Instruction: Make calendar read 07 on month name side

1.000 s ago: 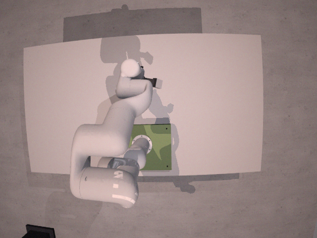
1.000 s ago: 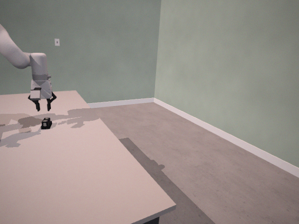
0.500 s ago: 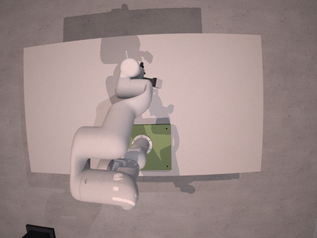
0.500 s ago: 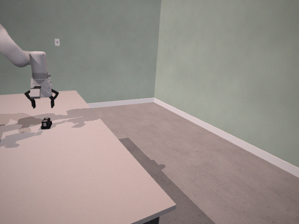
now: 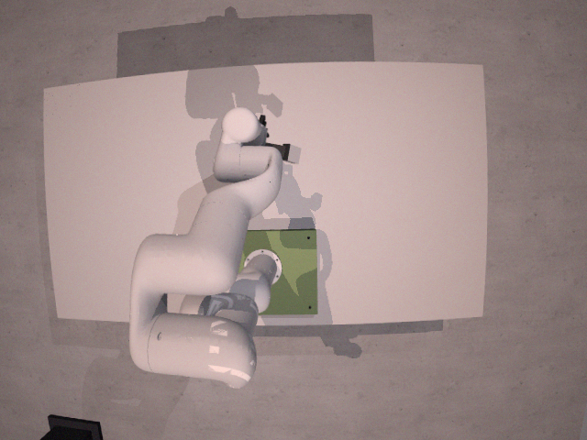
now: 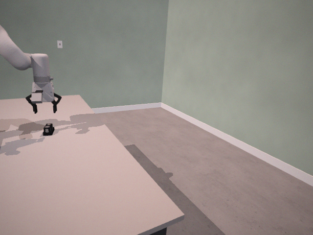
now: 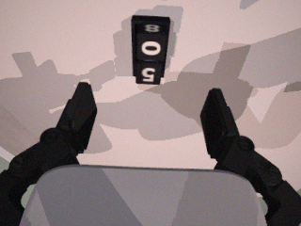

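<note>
Jaws spread to their widest are seen on the black two-fingered gripper (image 6: pixel 43 110), with nothing held between them; the gripper hangs above the pale pink worktop (image 6: pixel 76 176) with clear air between its fingertips and the surface.

From left to right in the exterior view, the white jointed arm (image 6: pixel 15 59) enters at the left edge, the gripper is carried below its wrist, and just below and slightly to the right of it a small black tray holding cubes with white digits (image 6: pixel 48 129) rests on the worktop, towards the far edge and well away from the near right corner. In the wrist view the same tray (image 7: pixel 150 56) lies ahead of the fingertips and between their lines, with a 0 on the upper face of one cube and a 5 on the face nearest the camera; an 8 is shown on a cube's side in the exterior view.

No month plate can be found in any view; part of the worktop is hidden by the arm in the top view. The task is judged to be at a late stage: both cubes sit side by side in the tray, and the gripper has let go and is moving away.
</note>
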Available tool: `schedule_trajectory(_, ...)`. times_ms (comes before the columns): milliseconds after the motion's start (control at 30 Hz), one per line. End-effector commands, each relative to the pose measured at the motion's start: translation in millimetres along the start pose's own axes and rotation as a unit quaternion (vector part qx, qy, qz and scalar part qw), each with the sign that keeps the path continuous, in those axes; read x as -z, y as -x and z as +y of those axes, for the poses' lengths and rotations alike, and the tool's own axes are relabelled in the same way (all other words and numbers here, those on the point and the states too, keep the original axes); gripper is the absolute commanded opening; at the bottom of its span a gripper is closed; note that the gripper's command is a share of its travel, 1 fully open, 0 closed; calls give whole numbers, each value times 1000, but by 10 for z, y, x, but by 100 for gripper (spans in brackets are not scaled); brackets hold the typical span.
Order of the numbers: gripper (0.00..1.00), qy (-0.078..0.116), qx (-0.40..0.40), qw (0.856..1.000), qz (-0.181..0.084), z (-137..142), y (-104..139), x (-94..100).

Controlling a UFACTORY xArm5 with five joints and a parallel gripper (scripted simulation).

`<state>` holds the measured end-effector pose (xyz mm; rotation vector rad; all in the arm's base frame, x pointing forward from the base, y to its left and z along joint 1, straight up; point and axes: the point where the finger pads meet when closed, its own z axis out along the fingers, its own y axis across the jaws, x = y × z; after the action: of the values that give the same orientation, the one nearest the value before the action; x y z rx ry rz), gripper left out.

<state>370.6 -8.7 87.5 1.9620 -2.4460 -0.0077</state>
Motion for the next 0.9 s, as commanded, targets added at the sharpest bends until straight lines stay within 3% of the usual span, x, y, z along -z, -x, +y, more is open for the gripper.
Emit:
schedule_trajectory(0, 100, -2, 0, 1000, 0, -12, 2, 41)
schedule_trajectory(433, 100, -2, 0, 1000, 0, -10, -1, 506)
schedule_trajectory(867, 100, -2, 0, 1000, 0, -9, -2, 690)
